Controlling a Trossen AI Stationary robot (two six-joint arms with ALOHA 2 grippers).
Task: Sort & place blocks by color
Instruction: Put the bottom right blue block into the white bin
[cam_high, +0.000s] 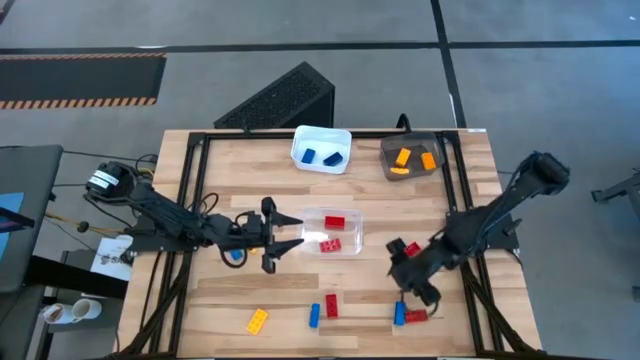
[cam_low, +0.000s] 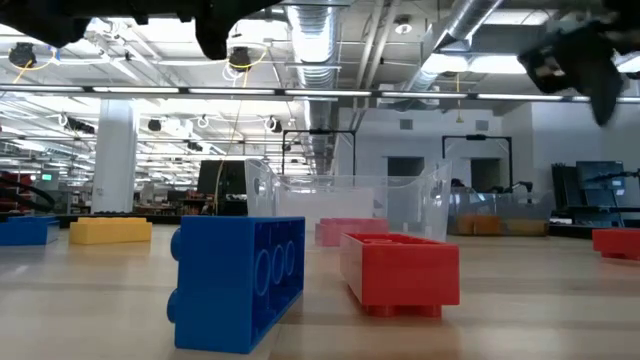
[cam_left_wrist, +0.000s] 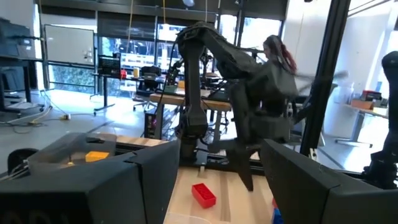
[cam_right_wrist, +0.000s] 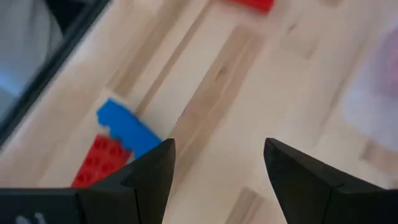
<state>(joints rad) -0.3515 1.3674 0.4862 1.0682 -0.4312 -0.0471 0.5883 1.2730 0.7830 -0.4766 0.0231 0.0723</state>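
- Near edge: yellow block (cam_high: 257, 320), blue block (cam_high: 314, 315) touching nothing, red block (cam_high: 332, 306); blue-and-red pair (cam_high: 408, 316) right.
- right gripper (cam_high: 414, 284) above that pair, fingers apart, empty.
- left gripper (cam_high: 283, 236) mid-table, jaws spread, empty, beside clear bin (cam_high: 352, 240) with red blocks (cam_high: 333, 232).
- Far: white bin (cam_high: 300, 142) with blue blocks (cam_high: 320, 156); grey bin (cam_high: 386, 160) with orange blocks (cam_high: 413, 160).
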